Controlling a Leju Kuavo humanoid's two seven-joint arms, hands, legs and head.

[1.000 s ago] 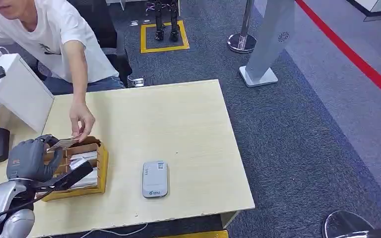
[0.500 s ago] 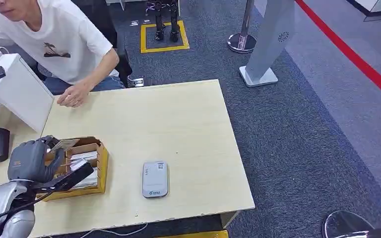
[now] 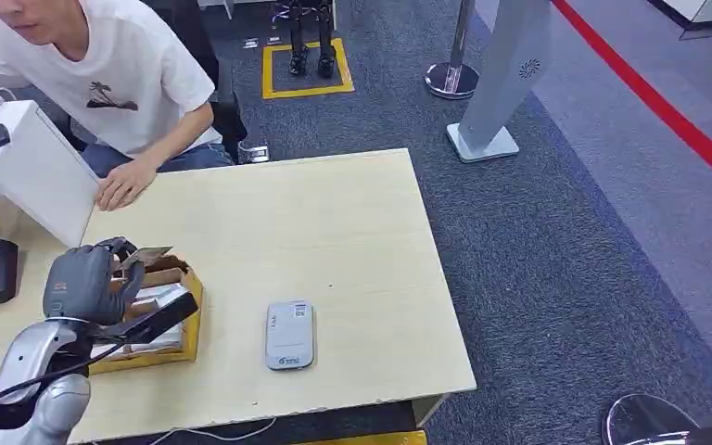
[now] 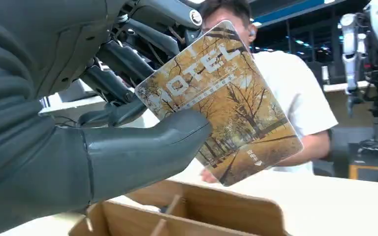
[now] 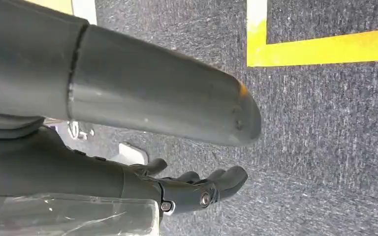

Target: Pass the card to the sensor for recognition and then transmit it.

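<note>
Left hand [image 3: 82, 283] pinches card [image 3: 148, 253] between thumb and fingers, lower left of head frame, just above box [image 3: 191, 311]. Card [image 4: 221, 103] tilted, autumn-tree print. Sensor [image 3: 289, 335] lower centre on table [image 3: 334, 232], apart from card. Right hand [image 5: 177, 147] holds nothing, fingers apart.

Looks like a robot test lab or demo hall set up as a mock hotel front desk. Grey carpet floor [image 3: 556, 241] with a red barrier belt above it at 1 o'clock and a yellow square floor marking [image 3: 308, 67] at 12 o'clock, robot legs [image 3: 311, 37] standing inside it. Chrome stanchion base [image 3: 451, 79] and a grey kiosk stand [image 3: 505, 83] beside it. Light wood table [image 3: 334, 232] carries a card reader [image 3: 289, 335] and a card box [image 3: 162, 311]; a person [image 3: 102, 83] sits at 11 o'clock.
</note>
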